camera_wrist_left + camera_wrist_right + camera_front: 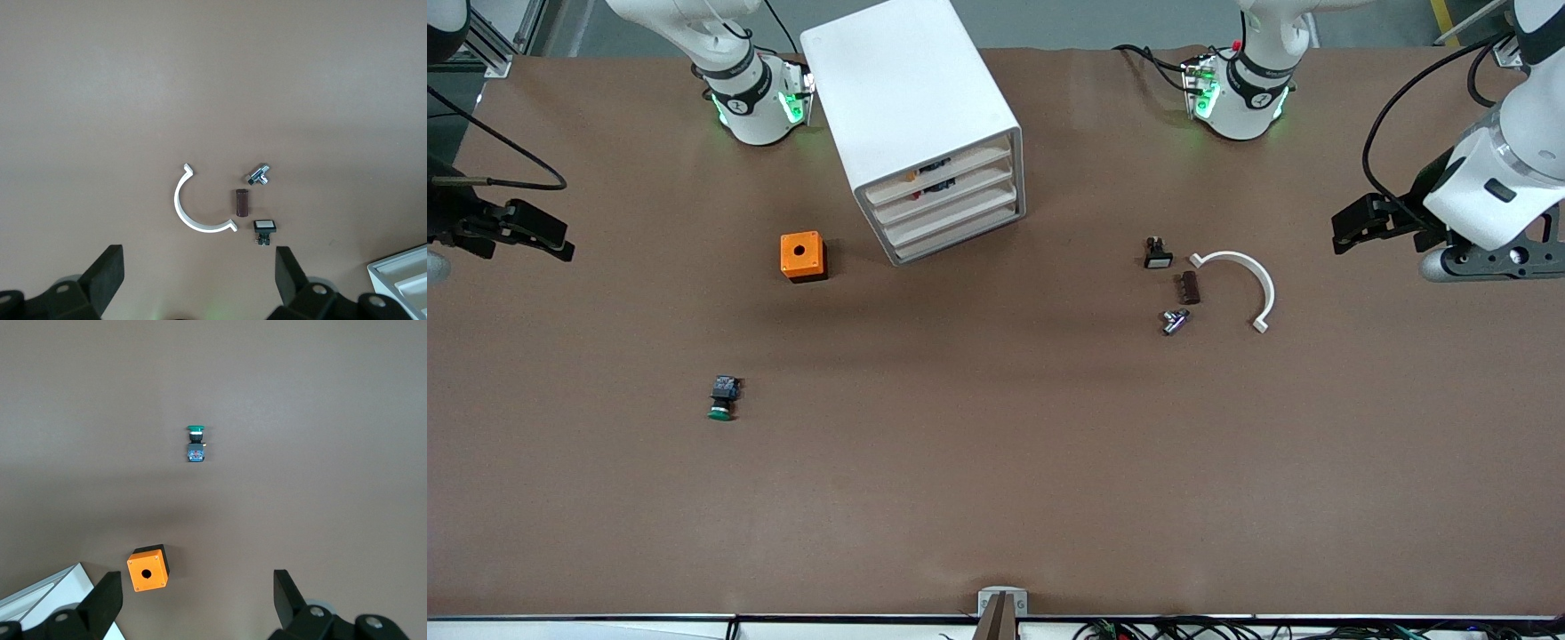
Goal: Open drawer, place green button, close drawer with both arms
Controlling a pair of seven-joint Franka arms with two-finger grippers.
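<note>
The button [723, 397], green cap on a black-and-blue body, lies on its side on the brown table, nearer to the front camera than the orange box; the right wrist view shows the button [196, 443] too. The white cabinet [920, 124] stands between the arm bases with all its drawers pushed in, the lower drawer [960, 224] among them. My right gripper [560, 238] hangs open and empty over the right arm's end of the table, its fingers [107, 600] wide apart. My left gripper [1343, 231] hangs open and empty over the left arm's end, fingers [110, 270] spread.
An orange box with a hole [802, 256] sits beside the cabinet. Toward the left arm's end lie a black button with white cap [1157, 253], a brown block [1190, 287], a small metal part [1175, 321] and a white arc [1240, 284].
</note>
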